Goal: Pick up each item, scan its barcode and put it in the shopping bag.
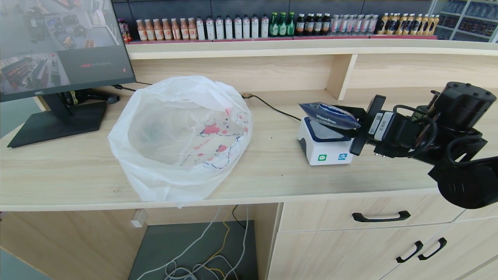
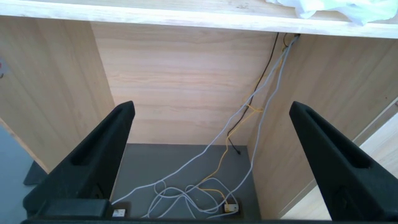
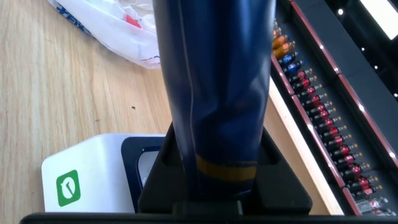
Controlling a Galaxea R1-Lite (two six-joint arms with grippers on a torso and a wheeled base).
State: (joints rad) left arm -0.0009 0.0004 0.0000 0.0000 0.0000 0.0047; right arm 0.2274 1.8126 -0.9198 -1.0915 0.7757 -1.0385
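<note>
Right gripper (image 1: pixel 352 123) clenched on a dark blue squeeze tube (image 1: pixel 330 114); the tube is glossy and soft-walled, flattened toward its free end, with a gold band near the black fingers (image 3: pixel 163 163) in the right wrist view; it is held roughly level, just above the barcode scanner (image 1: pixel 325 149), whether touching it I cannot tell.

Barcode scanner: small white plastic block with rounded corners and a dark sloped window on top; it stands on the counter (image 1: pixel 272 171), which is pale wood-grain laminate, smooth and matte.

Shopping bag (image 1: pixel 171 182): thin translucent white plastic, crinkled, with red and blue print on one wall; mouth spread wide and facing up; it sits on the counter well apart from the scanner, toward the robot's left.

Left gripper (image 2: pixel 211 118) released, its two black wedge-shaped fingers spread wide; it sits below the counter's edge, facing the open recess where loose white and yellow cables (image 2: pixel 205 186) lie tangled.

Flat black monitor (image 1: pixel 58 46) on a square stand at far left; a row of bottles (image 1: pixel 272 25) on the shelf behind; a black cable (image 1: pixel 268 107) runs across the counter; drawers with curved black handles (image 1: pixel 381 217) below.
</note>
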